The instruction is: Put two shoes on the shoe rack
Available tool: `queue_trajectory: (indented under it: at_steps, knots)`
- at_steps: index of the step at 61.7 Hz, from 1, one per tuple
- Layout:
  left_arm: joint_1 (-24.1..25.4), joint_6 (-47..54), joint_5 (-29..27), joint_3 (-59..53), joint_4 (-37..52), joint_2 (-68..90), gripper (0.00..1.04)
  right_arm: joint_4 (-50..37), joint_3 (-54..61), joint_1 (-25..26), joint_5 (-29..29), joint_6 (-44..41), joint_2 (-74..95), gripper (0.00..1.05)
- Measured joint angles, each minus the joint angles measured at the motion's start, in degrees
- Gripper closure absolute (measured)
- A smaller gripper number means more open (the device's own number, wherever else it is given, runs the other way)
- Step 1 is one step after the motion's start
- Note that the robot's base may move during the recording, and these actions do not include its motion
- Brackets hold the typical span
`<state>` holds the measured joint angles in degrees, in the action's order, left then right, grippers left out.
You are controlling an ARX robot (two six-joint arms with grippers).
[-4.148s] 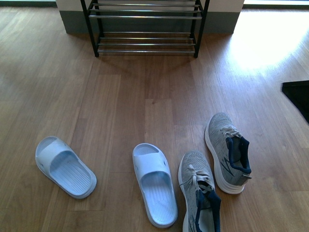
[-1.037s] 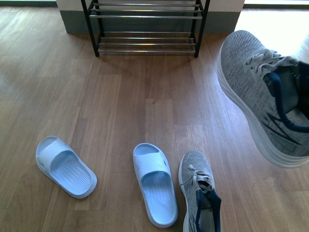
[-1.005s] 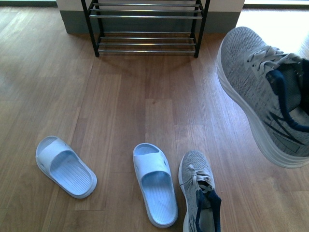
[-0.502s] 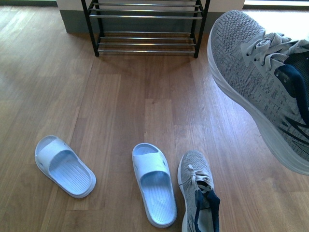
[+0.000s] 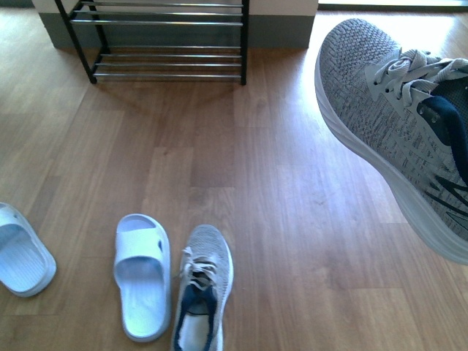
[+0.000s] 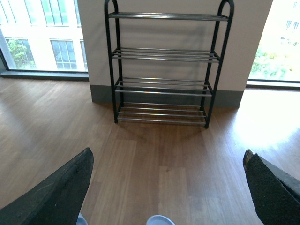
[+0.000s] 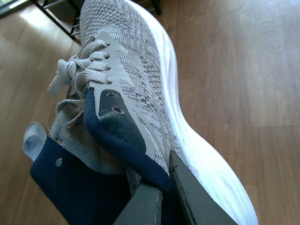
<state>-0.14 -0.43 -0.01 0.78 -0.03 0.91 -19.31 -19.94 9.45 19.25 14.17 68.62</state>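
Note:
A grey sneaker [image 5: 395, 117] hangs in the air at the right of the front view, toe toward the shoe rack [image 5: 164, 44]. My right gripper [image 7: 161, 187] is shut on the grey sneaker [image 7: 136, 84], pinching its navy collar on the side. On the floor lies the other grey sneaker [image 5: 201, 289], beside a pale blue slide [image 5: 142, 274]; a second slide [image 5: 20, 252] sits at the left edge. My left gripper [image 6: 166, 180] is open, its fingers [image 6: 61, 192] wide apart, facing the shoe rack [image 6: 166, 70] with nothing between them.
The rack stands against a white wall with a grey skirting [image 6: 98, 93], between two bright windows. Wooden floor [image 5: 278, 219] stretches between the shoes and the rack. The tip of a slide [image 6: 159, 220] shows under the left wrist.
The floor shoes and rack have shifted left in the front view, as the camera turned right. Over four seconds the right sneaker was lifted off the floor and raised.

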Motion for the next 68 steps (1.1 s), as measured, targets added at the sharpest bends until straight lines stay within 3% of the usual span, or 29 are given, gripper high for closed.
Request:
queue_trajectory:
  at_steps: [38,42,45,48,55,68]
  knots:
    - [0.0,0.0,0.0,0.0,-0.1,0.0,0.09,0.0,0.0,0.2,0.0,0.0,0.0,1.04]
    - [-3.0,-4.2,-8.5,2.6,-7.2,3.5,0.09,0.0,0.0,0.2,0.0,0.0,0.0,1.04]
    - [-8.7,-11.4,-18.6,5.7,-11.5,12.7,0.09,0.0,0.0,0.2,0.0,0.0,0.0,1.04]
    - [-12.6,-14.4,-21.5,6.6,-9.1,19.7,0.09,0.0,0.0,0.2,0.1,0.0,0.0,1.04]
    - [-19.3,-16.8,-22.2,9.3,2.4,37.6,0.09,0.0,0.0,0.2,0.1,0.0,0.0,1.04]
    - [-25.6,-15.6,-22.5,19.3,23.1,76.2,0.09,0.0,0.0,0.2,0.1,0.0,0.0,1.04]
